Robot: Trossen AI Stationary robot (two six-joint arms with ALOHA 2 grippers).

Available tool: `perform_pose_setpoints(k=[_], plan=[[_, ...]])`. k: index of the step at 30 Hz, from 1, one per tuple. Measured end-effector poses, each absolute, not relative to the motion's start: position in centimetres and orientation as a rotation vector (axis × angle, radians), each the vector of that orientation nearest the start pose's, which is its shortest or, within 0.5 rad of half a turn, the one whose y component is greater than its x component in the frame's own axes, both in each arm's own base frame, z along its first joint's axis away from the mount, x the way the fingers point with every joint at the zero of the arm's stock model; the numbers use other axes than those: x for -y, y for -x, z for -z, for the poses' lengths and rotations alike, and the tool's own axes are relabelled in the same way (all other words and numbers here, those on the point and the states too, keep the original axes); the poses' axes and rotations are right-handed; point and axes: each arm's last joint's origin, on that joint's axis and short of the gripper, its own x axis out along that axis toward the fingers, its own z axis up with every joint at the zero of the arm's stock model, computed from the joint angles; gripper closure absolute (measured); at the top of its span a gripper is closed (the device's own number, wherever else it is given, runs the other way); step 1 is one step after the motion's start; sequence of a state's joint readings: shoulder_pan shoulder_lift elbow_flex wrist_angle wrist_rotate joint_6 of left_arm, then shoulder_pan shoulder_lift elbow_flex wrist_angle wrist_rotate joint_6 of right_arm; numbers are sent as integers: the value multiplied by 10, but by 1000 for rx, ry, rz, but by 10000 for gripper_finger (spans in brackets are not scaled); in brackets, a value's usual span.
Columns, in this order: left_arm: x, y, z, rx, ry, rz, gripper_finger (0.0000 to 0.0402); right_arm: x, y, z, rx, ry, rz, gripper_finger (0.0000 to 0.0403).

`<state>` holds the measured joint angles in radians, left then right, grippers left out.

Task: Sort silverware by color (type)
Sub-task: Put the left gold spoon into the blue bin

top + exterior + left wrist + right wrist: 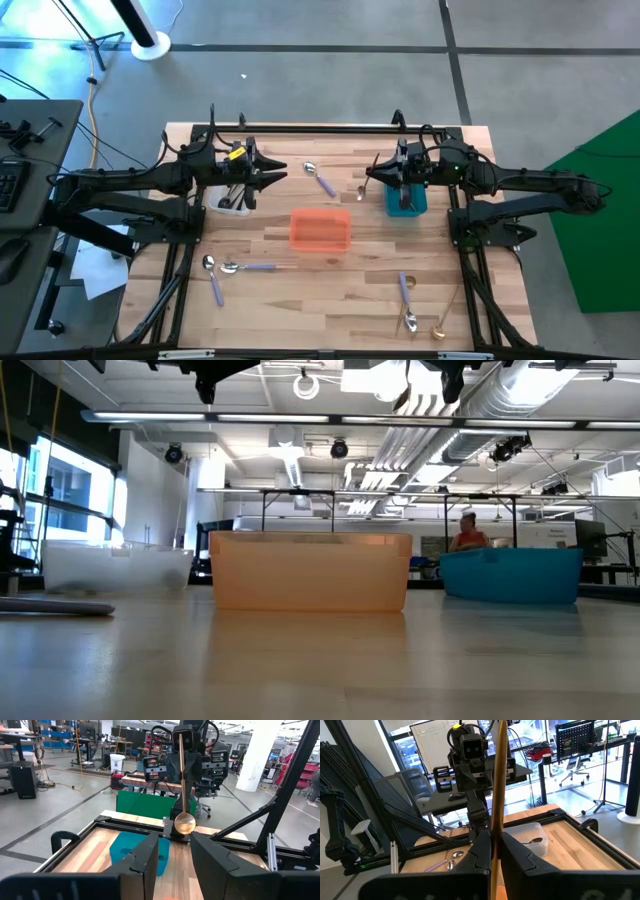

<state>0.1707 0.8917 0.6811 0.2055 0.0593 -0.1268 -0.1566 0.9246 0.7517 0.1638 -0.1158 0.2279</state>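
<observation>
My right gripper (495, 852) is shut on a gold spoon (183, 795), held in the air by the teal bin (405, 198). My left gripper (175, 855) faces it from the table's left, level and open, with nothing between its fingers. It hovers by the clear bin (230, 196), where black spoons (535, 840) lie. One lavender-handled spoon (320, 179) lies on the wood between the two grippers. Two more (232, 270) lie near the front left. At the front right lie another lavender-handled spoon (407, 302) and a gold one (446, 318). My right gripper pinches the gold spoon's handle (496, 832) between its two fingers. The fingers come level from the table's right side and lie across the handle. The spoon stands upright, its bowl (184, 824) hanging below and its handle rising above the fingers, clear of the table.
An orange bin (320, 228) stands at the table's middle, nearer the front than both grippers. The black frame rail (330, 128) runs along the far edge. Bare wood lies in front of the orange bin.
</observation>
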Motion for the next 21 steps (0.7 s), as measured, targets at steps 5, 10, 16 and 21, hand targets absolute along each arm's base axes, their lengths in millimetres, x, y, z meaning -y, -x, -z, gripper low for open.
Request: perform_pose_setpoints(k=[5,10,16,21], plan=[[-33,-200,-316,2,127,-112,295,29,-207,-330,-4,-229,41,398],[-33,-200,-316,2,127,-112,295,29,-207,-330,-4,-239,41,398],[-33,-200,-316,2,127,-111,295,29,-207,-330,-5,-255,33,398],[-33,-200,-316,2,129,-111,295,29,-207,-330,-5,-274,32,398]])
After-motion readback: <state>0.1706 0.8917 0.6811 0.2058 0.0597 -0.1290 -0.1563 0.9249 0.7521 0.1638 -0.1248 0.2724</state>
